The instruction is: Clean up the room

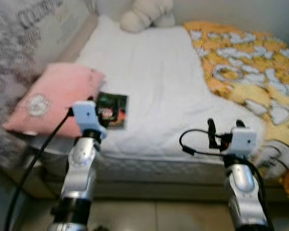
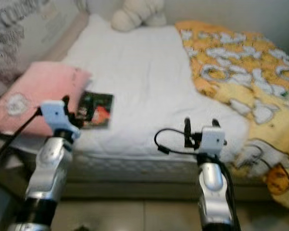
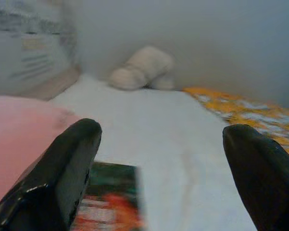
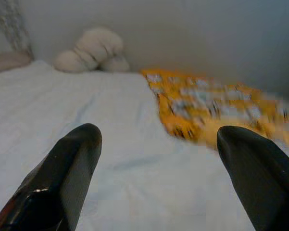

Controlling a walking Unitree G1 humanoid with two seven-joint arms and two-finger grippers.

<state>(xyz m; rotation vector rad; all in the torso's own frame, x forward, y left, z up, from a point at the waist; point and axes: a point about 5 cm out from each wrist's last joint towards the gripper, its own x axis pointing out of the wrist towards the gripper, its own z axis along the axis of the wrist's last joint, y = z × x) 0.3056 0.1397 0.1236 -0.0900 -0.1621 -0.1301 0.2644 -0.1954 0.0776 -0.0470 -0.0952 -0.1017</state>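
A dark book (image 1: 112, 109) with a red and green cover lies flat on the white bed sheet (image 1: 154, 72), right beside a pink pillow (image 1: 53, 96). My left gripper (image 3: 161, 139) is open and hovers just short of the book (image 3: 110, 202), near the bed's front edge. Further right, my right gripper (image 1: 225, 126) is open over bare sheet, its fingers (image 4: 72, 163) holding nothing. A rumpled yellow patterned blanket (image 1: 245, 62) covers the right side of the bed.
A white plush toy (image 1: 144, 14) sits at the far end of the bed against the wall. A grey patterned fabric (image 1: 9, 57) hangs along the left side. The mattress front edge (image 1: 154, 168) and tiled floor lie below my arms.
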